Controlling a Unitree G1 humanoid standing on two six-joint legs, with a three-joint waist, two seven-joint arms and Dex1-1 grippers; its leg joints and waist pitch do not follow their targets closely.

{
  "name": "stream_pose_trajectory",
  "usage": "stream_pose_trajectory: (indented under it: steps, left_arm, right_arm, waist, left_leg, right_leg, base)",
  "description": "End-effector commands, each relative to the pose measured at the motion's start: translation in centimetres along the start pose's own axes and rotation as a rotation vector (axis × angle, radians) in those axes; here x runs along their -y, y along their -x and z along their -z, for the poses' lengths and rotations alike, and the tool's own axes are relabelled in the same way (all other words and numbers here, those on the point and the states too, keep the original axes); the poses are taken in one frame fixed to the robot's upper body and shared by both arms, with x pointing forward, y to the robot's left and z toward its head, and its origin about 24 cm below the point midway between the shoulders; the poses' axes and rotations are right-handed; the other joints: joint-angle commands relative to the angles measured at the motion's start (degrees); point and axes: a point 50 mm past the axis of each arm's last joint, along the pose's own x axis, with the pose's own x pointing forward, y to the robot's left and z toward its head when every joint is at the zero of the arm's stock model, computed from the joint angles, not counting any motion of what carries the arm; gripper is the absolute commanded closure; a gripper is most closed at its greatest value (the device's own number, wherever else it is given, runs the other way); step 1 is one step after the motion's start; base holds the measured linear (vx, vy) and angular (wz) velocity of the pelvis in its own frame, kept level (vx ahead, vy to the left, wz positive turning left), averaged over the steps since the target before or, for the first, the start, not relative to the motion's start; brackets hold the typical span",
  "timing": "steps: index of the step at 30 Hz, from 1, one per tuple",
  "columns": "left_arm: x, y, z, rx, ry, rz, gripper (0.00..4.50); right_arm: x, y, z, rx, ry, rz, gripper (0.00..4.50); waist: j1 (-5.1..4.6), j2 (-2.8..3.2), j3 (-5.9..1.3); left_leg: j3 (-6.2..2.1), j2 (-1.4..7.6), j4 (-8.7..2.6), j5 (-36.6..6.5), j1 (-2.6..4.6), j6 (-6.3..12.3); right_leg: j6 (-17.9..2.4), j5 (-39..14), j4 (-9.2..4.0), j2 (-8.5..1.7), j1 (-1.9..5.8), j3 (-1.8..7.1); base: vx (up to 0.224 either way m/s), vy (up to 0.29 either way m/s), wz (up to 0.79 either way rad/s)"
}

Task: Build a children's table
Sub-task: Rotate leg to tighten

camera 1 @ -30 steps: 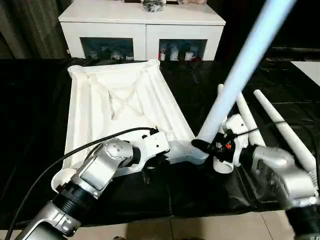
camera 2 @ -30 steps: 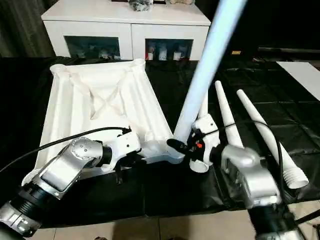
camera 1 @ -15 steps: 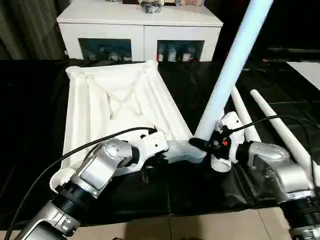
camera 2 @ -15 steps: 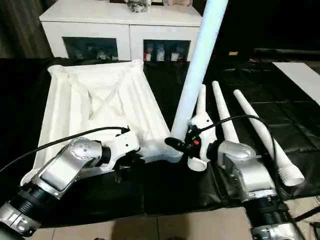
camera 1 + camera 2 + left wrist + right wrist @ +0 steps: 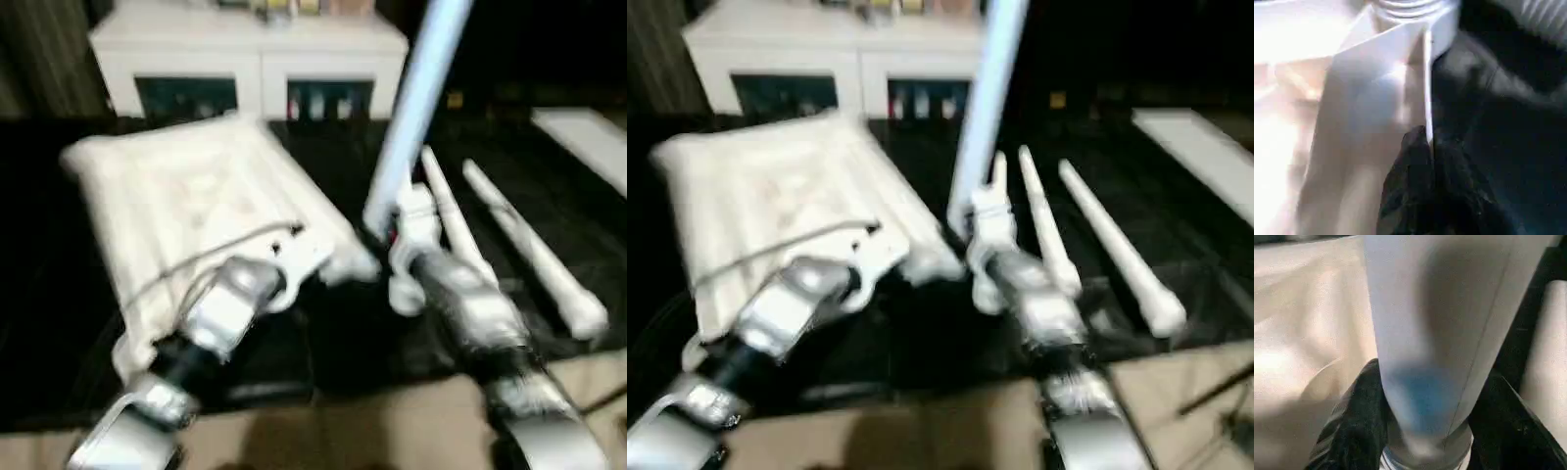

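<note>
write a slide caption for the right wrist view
Right gripper holds a white table leg upright at a corner socket of the upturned tabletop.

The children's table top (image 5: 196, 211) lies upside down on the left of the black counter (image 5: 333, 166), a white square panel with raised edges and a round socket at its near right corner (image 5: 355, 264). One long white leg (image 5: 411, 108) stands nearly upright at that corner, its wide threaded end down at the socket and its length leaning slightly right as it rises. Three more tapered white legs lie loose on the counter to the right, side by side, narrow ends far: (image 5: 999, 211), (image 5: 1046, 230) and (image 5: 1117, 250).
</note>
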Motion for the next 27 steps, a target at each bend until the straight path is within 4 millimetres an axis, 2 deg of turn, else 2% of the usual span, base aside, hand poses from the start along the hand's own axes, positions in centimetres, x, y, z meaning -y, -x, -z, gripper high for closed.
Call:
stream_pose_trajectory:
  steps: [1,2,3,4,5,6,7,8,10,12,16,18,19,20,21,22,23,24,26,27]
  left_arm:
    - [-1.2,0.9,-3.3,0.100,-0.036,-0.118,4.50]
    - [-0.9,0.5,-4.2,0.105,-0.013,-0.166,4.50]
    - [-0.8,0.4,-4.4,0.109,0.001,-0.175,4.50]
    - [-0.7,0.4,-4.6,0.110,0.000,-0.187,4.50]
    - [-0.7,0.4,-4.7,0.107,0.001,-0.192,4.50]
    - [-0.6,0.5,-4.8,0.111,0.009,-0.185,4.50]
    - [-0.7,0.5,-4.8,0.112,0.012,-0.184,4.50]
    - [-0.7,0.5,-4.8,0.112,0.015,-0.186,4.50]
    - [-0.9,0.6,-4.7,0.109,0.016,-0.192,4.50]
    - [-1.2,0.7,-4.5,0.099,0.017,-0.203,4.50]
    - [-1.8,0.8,-4.4,0.099,0.019,-0.220,4.50]
    - [-1.8,0.8,-4.4,0.101,0.004,-0.215,4.50]
    - [-1.7,0.8,-4.4,0.106,0.002,-0.208,4.50]
    - [-1.7,0.8,-4.4,0.110,0.000,-0.205,4.50]
    - [-1.7,0.8,-4.5,0.120,-0.008,-0.196,4.50]
    - [-1.7,0.8,-4.5,0.125,-0.012,-0.191,4.50]
    - [-1.7,0.8,-4.5,0.130,-0.012,-0.188,4.50]
    - [-1.8,0.8,-4.5,0.133,-0.011,-0.186,4.50]
    - [-1.8,0.9,-4.3,0.140,-0.025,-0.174,4.50]
    - [-1.8,0.9,-4.3,0.140,-0.025,-0.174,4.50]
  right_arm:
    - [0.1,0.5,5.8,-0.231,-0.074,0.064,2.59]
    - [-1.2,-0.5,5.4,-0.219,-0.137,0.094,2.59]
    - [-1.5,-0.8,5.2,-0.216,-0.153,0.104,2.59]
    - [-1.9,-1.0,5.1,-0.215,-0.167,0.105,2.59]
    - [-2.2,-1.2,5.1,-0.215,-0.178,0.109,2.59]
    - [-2.6,-1.4,4.9,-0.214,-0.180,0.109,2.59]
    - [-2.7,-1.5,4.8,-0.215,-0.175,0.109,2.59]
    - [-2.7,-1.5,4.8,-0.215,-0.173,0.112,2.59]
    - [-2.8,-1.6,4.7,-0.213,-0.165,0.113,2.59]
    - [-2.9,-1.8,4.6,-0.212,-0.156,0.118,2.59]
    - [-2.8,-2.0,4.4,-0.200,-0.141,0.130,2.59]
    - [-2.9,-2.1,4.1,-0.186,-0.140,0.117,2.59]
    - [-3.1,-2.2,3.9,-0.180,-0.120,0.102,2.59]
    - [-3.1,-2.2,3.8,-0.175,-0.110,0.091,2.59]
    - [-3.3,-2.3,3.5,-0.157,-0.094,0.065,2.59]
    - [-3.4,-2.4,3.3,-0.148,-0.092,0.055,2.59]
    - [-3.4,-2.4,3.1,-0.134,-0.088,0.046,2.59]
    - [-3.4,-2.5,2.9,-0.126,-0.084,0.041,2.03]
    - [-3.2,-2.5,2.3,-0.100,-0.071,0.031,1.89]
    - [-3.2,-2.5,2.3,-0.100,-0.071,0.031,1.83]
  waist:
    - [0.08,0.00,-3.22]
    - [-0.46,0.16,-3.57]
    - [-1.15,-0.08,-3.27]
    - [-1.00,-0.72,-3.02]
    - [-0.97,-0.93,-2.96]
    - [-0.85,-0.69,-3.09]
    - [-0.90,-1.14,-3.17]
    - [-0.90,-1.14,-3.17]
    - [-0.79,-0.79,-3.18]
    - [-1.01,-0.88,-3.21]
    - [-1.32,-0.78,-3.22]
    - [-1.21,-0.81,-3.31]
    - [-1.03,-0.23,-3.42]
    - [-1.03,-0.23,-3.42]
    - [-1.07,-0.53,-3.53]
    - [-1.02,-0.51,-3.63]
    - [-0.97,-0.18,-3.76]
    - [-0.98,-0.28,-3.85]
    - [-0.95,-0.19,-4.00]
    - [-1.01,-0.17,-4.13]
  left_leg:
    - [-0.70,3.91,-6.77,-7.32,0.34,-2.34]
    - [-0.32,4.35,-7.30,-8.85,1.64,-1.96]
    - [0.91,4.07,-8.55,-14.98,1.25,-0.90]
    - [1.44,3.58,-8.44,-17.73,1.13,-0.10]
    - [1.64,3.36,-8.38,-17.89,1.01,0.33]
    - [1.63,3.49,-8.49,-17.05,1.00,0.74]
    - [1.65,3.63,-8.78,-15.21,0.48,1.02]
    - [1.65,3.63,-8.78,-15.21,0.48,1.02]
    - [1.83,3.94,-9.07,-13.68,0.79,1.08]
    - [1.79,4.05,-9.28,-13.20,0.40,0.98]
    - [1.94,3.99,-9.35,-14.66,0.49,0.58]
    - [2.10,3.98,-9.33,-13.01,0.33,1.04]
    - [2.12,4.04,-9.30,-11.99,0.51,1.23]
    - [2.12,4.04,-9.30,-11.99,0.51,1.23]
    - [2.28,4.04,-9.24,-10.92,0.44,1.65]
    - [2.31,4.09,-9.18,-9.64,0.41,2.06]
    - [2.29,4.10,-9.12,-8.86,0.42,2.21]
    - [2.40,4.17,-9.03,-7.60,0.50,2.57]
    - [2.49,4.15,-8.98,-6.42,0.55,3.40]
    - [2.47,4.12,-8.92,-5.53,0.30,3.94]
  right_leg:
    - [-8.57,-19.78,-7.59,-3.15,1.95,3.78]
    - [-10.61,-11.70,-7.40,-2.35,1.64,3.87]
    - [-14.52,-7.02,-7.83,-2.46,2.53,3.86]
    - [-13.27,-13.33,-8.96,-2.93,2.56,3.85]
    - [-12.33,-16.13,-9.36,-3.17,2.54,3.88]
    - [-11.01,-19.34,-9.79,-3.46,2.53,3.86]
    - [-9.92,-19.55,-10.04,-3.43,2.86,3.75]
    - [-9.92,-19.55,-10.04,-3.43,2.86,3.75]
    - [-10.12,-17.27,-10.11,-3.41,2.45,3.83]
    - [-10.60,-15.98,-9.84,-3.42,2.73,3.78]
    - [-10.95,-15.27,-9.95,-3.43,2.52,3.91]
    - [-11.63,-13.24,-9.70,-3.49,2.68,4.11]
    - [-12.22,-11.45,-9.47,-3.46,2.69,4.14]
    - [-12.22,-11.45,-9.47,-3.46,2.69,4.14]
    - [-12.88,-9.24,-9.35,-3.41,2.83,4.16]
    - [-13.48,-7.39,-9.10,-3.44,2.95,4.21]
    - [-13.85,-6.17,-8.91,-3.44,3.06,4.20]
    - [-14.61,-3.57,-8.72,-3.36,3.05,4.21]
    - [-15.92,0.04,-8.29,-3.25,3.20,4.23]
    - [-16.53,1.87,-7.98,-3.29,3.54,4.18]
  base:
    - [0.036,0.038,-0.24]
    - [-0.050,-0.021,0.26]
    - [0.000,0.000,0.00]
    - [0.000,0.000,0.00]
    - [0.000,0.000,0.00]
    - [0.000,0.000,0.00]
    - [0.000,0.000,0.00]
    - [0.000,0.000,0.00]
    - [0.000,0.000,0.00]
    - [0.000,0.000,0.00]
    - [0.000,0.000,0.00]
    - [0.000,0.000,0.00]
    - [0.000,0.000,0.00]
    - [0.000,0.000,0.00]
    - [0.000,0.000,0.00]
    - [0.000,0.000,0.00]
    - [0.000,0.000,0.00]
    - [0.000,0.000,0.00]
    - [0.000,0.000,0.00]
    - [0.000,0.000,0.00]
